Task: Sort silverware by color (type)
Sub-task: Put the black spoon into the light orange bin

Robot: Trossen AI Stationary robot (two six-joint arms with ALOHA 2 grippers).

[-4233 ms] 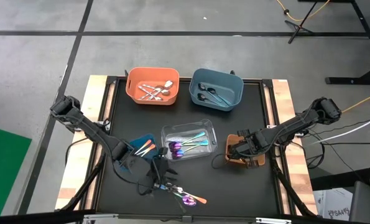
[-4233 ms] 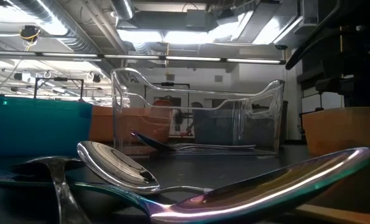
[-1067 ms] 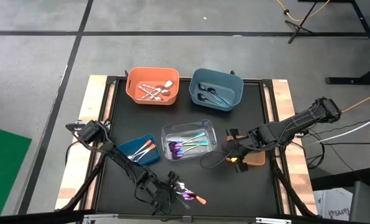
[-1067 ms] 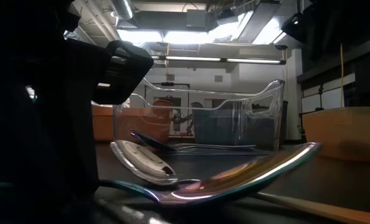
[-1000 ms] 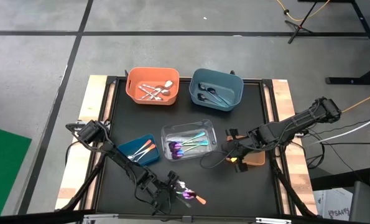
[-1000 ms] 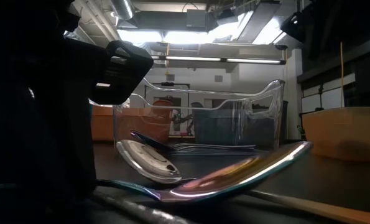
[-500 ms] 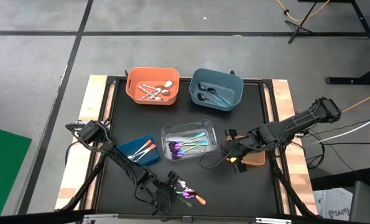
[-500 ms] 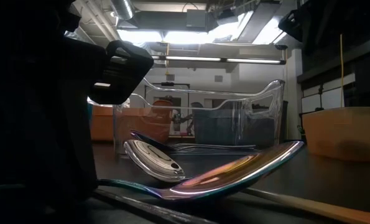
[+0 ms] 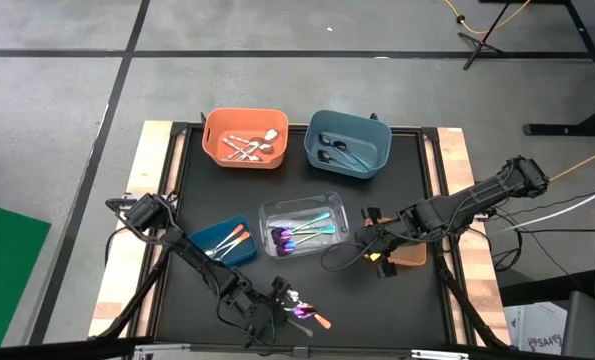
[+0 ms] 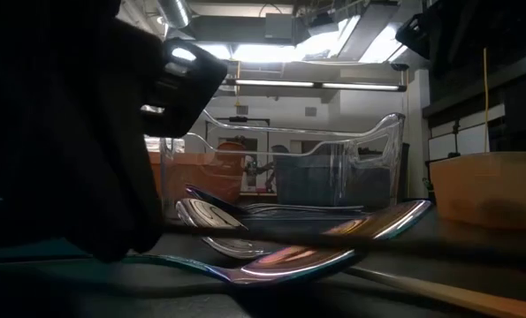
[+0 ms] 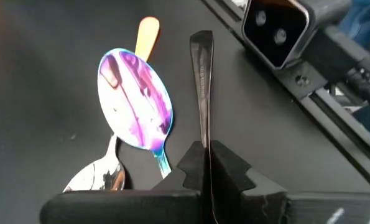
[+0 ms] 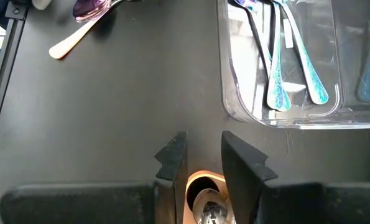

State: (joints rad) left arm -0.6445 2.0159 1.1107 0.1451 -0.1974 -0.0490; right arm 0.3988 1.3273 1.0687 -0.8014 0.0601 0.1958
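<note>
Left gripper (image 11: 204,163) low at table's near edge, fingers clamped on slim dark-handled utensil (image 11: 201,81), just beside iridescent purple-teal spoon (image 11: 137,99), wooden-orange handle (image 11: 147,28) and plain silver spoon bowl (image 11: 101,177). Pick step in hand. Next, probably: lift clear without dragging neighbours, carry to grey-blue bin (image 9: 348,143) with dark pieces. Other sorted pieces in orange bin (image 9: 244,138), small teal bin (image 9: 224,240), clear plastic bin (image 9: 304,227). Right gripper (image 12: 199,163) right of clear bin, near brown tray (image 9: 412,255), fingers open and empty.

Glossy iridescent purple-teal metal spoon (image 11: 135,99), dark matt metal handle (image 11: 201,87), clear glossy plastic bin (image 9: 303,225), matt black table (image 9: 397,180)
</note>
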